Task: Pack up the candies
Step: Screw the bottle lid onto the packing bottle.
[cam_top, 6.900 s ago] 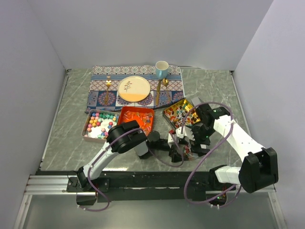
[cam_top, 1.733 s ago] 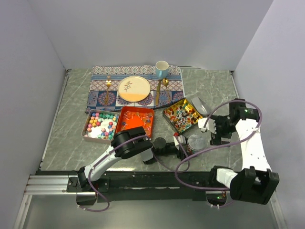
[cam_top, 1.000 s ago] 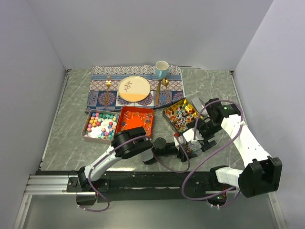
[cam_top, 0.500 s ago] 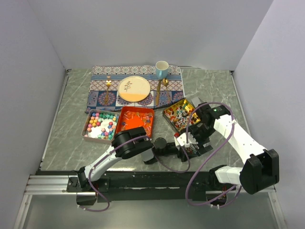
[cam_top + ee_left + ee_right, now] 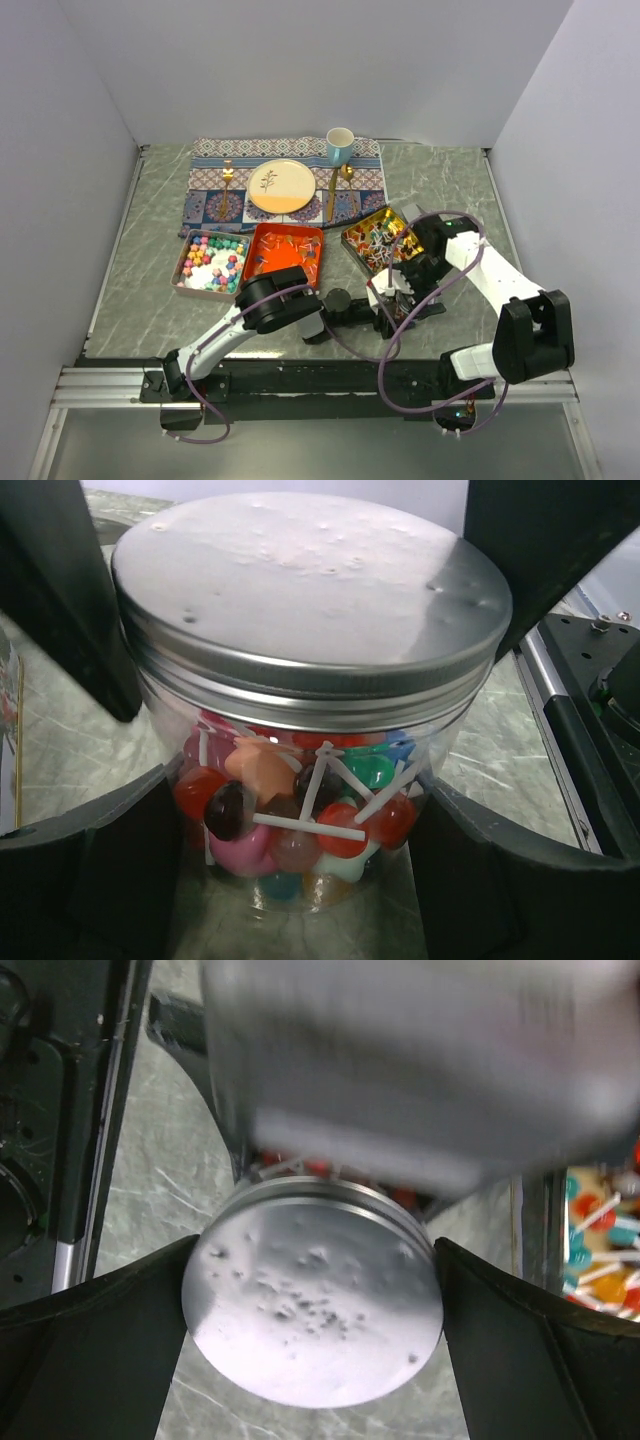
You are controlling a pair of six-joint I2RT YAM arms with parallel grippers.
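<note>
Hugging the jar (image 5: pixel 420 770) of candies (image 5: pixel 300 825) tight with the left gripper (image 5: pixel 300 875) and lining up over its silver lid (image 5: pixel 310 590) from above with the open right gripper (image 5: pixel 312 1310).

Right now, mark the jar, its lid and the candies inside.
lid (image 5: pixel 312 1305): right wrist view, middle of the metal top.
jar (image 5: pixel 165 720): left wrist view, clear wall just under the lid.
candies (image 5: pixel 262 770): left wrist view, orange piece behind the wall.
</note>
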